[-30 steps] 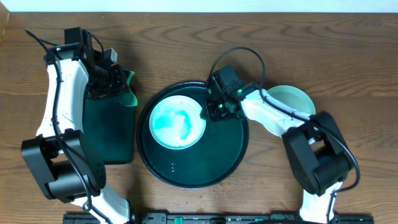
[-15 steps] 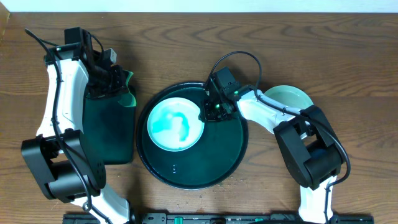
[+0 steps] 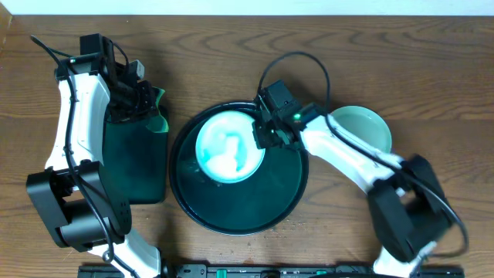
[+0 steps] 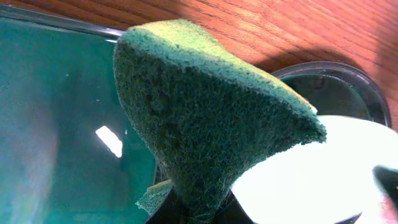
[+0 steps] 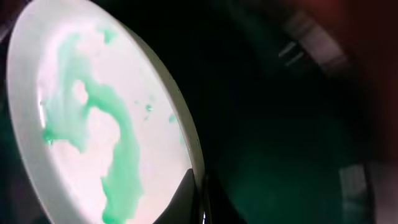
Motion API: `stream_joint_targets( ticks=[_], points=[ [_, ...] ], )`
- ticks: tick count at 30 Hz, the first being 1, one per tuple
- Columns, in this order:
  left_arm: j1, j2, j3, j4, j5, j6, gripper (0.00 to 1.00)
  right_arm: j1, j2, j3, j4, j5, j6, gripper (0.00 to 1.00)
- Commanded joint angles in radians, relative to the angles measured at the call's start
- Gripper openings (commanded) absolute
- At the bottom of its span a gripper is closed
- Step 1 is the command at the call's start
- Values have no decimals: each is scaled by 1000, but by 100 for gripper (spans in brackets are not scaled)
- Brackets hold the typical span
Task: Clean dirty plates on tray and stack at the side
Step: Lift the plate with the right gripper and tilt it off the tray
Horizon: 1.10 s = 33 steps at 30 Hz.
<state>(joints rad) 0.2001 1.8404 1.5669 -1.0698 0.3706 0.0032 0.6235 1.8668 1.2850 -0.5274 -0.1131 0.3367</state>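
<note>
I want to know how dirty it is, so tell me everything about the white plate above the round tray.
The white plate is small, round, shallow and glossy. Teal-green smears cover much of its middle; the rim looks cleaner. It is held up above the round dark tray, and the right gripper pinches its right edge.

One white plate (image 3: 229, 147), one turquoise plate (image 3: 364, 123), two trays (image 3: 262, 202) (image 3: 135, 171), one sponge (image 4: 205, 118)
</note>
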Motion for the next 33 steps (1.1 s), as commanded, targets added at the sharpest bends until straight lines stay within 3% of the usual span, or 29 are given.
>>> stream_joint_targets(
  ticks=[1,11,22,29,33],
  points=[
    [1,-6,10,-2,-21,-5,7,69,-108,13,-24,343,-92,1],
    [1,-6,10,-2,-21,-5,7,301,-180,13,-37,977,-172,1],
    [1,-6,10,-3,-21,-5,8,494,-180,13,43,1459,-278,1],
    [1,-6,8,-5,-21,-5,7,520,-180,13,128,1510,-361,1],
    [1,-6,6,-6,-21,-5,7,501,-180,13,86,1302,-349,1]
  ],
)
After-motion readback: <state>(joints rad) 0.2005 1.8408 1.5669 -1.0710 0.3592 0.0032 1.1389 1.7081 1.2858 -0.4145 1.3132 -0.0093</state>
